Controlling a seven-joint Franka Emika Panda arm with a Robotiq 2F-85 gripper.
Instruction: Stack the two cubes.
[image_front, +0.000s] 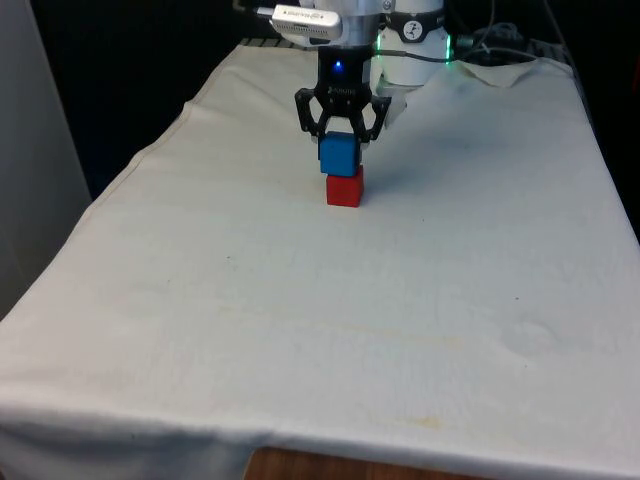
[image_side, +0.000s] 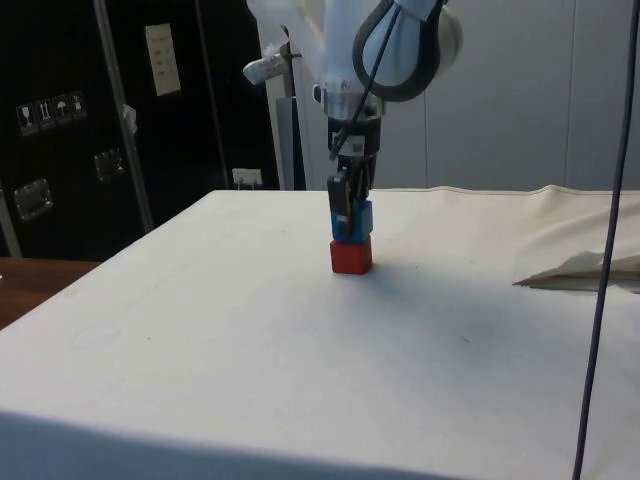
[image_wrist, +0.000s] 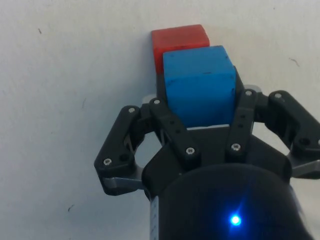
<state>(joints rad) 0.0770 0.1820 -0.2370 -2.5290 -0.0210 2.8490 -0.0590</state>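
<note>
A red cube (image_front: 344, 189) (image_side: 351, 255) sits on the white cloth in the far half of the table. Directly on top of it is a blue cube (image_front: 338, 154) (image_side: 352, 220), its underside meeting the red cube's top and shifted slightly towards the front view's left. My gripper (image_front: 338, 140) (image_side: 344, 205) comes straight down from above and is shut on the blue cube, a black finger on each side. From the wrist, the blue cube (image_wrist: 199, 84) covers most of the red cube (image_wrist: 179, 39), and the gripper (image_wrist: 200, 100) holds it.
The white cloth (image_front: 300, 320) covers the whole table with open room on all sides of the cubes. A fold of cloth (image_side: 580, 270) and cables (image_front: 500, 45) lie near the robot's base. Dark cabinets (image_side: 80, 120) stand beyond the table's side.
</note>
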